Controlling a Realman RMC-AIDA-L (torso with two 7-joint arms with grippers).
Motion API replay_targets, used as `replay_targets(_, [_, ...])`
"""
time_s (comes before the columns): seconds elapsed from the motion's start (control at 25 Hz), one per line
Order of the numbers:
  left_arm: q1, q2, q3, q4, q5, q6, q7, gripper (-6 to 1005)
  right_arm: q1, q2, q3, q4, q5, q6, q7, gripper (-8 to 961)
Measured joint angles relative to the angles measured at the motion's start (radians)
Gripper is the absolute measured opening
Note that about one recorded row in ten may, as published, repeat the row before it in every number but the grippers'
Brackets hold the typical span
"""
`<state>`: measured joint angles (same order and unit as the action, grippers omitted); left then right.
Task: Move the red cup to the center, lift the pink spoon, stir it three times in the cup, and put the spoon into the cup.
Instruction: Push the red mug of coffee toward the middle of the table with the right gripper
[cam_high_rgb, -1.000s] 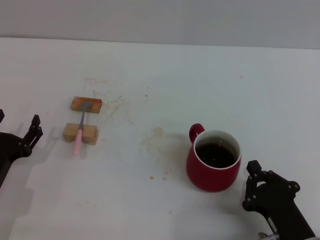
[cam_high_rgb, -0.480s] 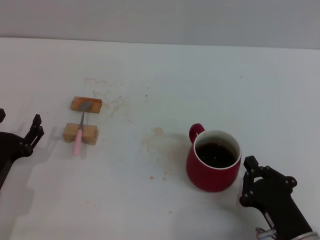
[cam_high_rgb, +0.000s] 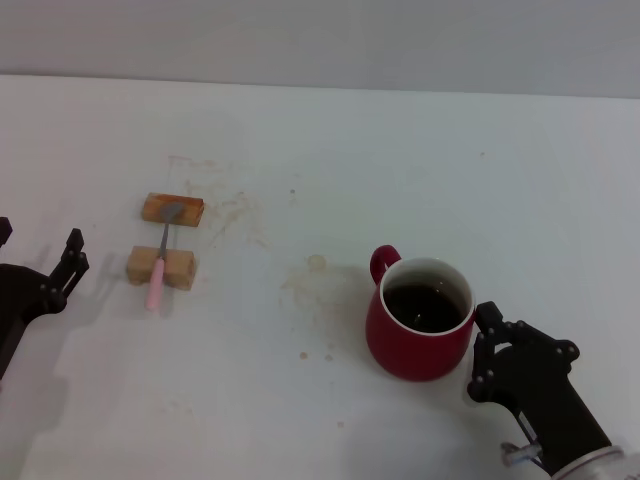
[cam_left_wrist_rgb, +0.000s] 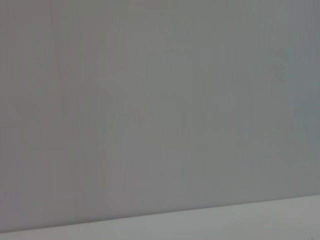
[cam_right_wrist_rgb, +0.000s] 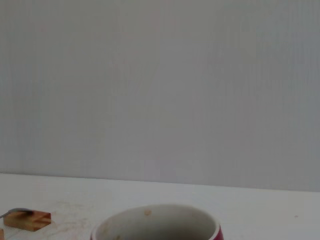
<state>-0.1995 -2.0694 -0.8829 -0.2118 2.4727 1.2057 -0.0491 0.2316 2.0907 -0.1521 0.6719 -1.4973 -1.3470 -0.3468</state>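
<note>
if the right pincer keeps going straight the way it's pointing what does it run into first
Most likely the red cup. The right pincer sits right against the cup's near-right side, pointing at it; the right wrist view shows the rim straight ahead. Whether it is touching already is unclear.

No text, label or number is readable anywhere.

Pink spoon (cam_high_rgb: 157, 277) across two blocks (cam_high_rgb: 161, 267)

White table (cam_high_rgb: 480, 170): cup (cam_high_rgb: 415, 340), two blocks (cam_high_rgb: 161, 266).
</note>
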Motion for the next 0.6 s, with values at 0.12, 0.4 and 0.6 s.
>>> replay_targets(0.12, [0.000, 0.000, 0.000, 0.001, 0.000, 0.000, 0.000, 844, 0.007, 0.000, 0.006, -0.006, -0.003, 0.006, 0.018, 0])
replay_targets(0.4, [0.000, 0.000, -0.001, 0.001, 0.000, 0.001, 0.000, 844, 0.016, 0.000, 0.008, -0.008, -0.006, 0.007, 0.021, 0])
replay_targets(0.6, [0.000, 0.000, -0.002, 0.000, 0.000, 0.002, 0.000, 844, 0.017, 0.000, 0.008, -0.010, -0.006, 0.005, 0.021, 0])
